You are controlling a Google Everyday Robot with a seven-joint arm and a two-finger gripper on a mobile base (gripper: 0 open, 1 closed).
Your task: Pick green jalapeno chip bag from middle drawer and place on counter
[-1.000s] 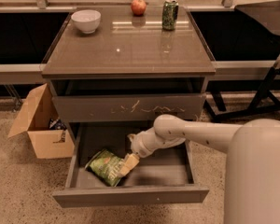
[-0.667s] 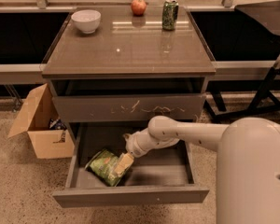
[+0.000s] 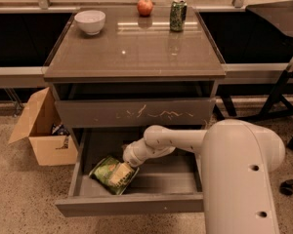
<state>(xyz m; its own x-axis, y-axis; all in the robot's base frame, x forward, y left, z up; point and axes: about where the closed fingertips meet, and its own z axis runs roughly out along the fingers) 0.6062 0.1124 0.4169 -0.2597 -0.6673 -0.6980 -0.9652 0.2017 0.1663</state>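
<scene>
The green jalapeno chip bag (image 3: 109,172) lies crinkled in the left half of the open middle drawer (image 3: 132,204), which is pulled out below the scratched drawer front. My white arm reaches down into the drawer from the right. My gripper (image 3: 121,171) is at the bag's right edge, right over it and touching or nearly touching it. The glossy grey-brown counter (image 3: 136,48) is the cabinet top above.
On the counter stand a white bowl (image 3: 90,21) at the back left, a red apple (image 3: 145,6) and a green soda can (image 3: 177,14) at the back. An open cardboard box (image 3: 41,130) sits on the floor at left. A chair base (image 3: 283,111) is at right.
My arm has slid left and lower in the drawer, bringing the gripper onto the bag's right side. The bag itself has stayed in place.
</scene>
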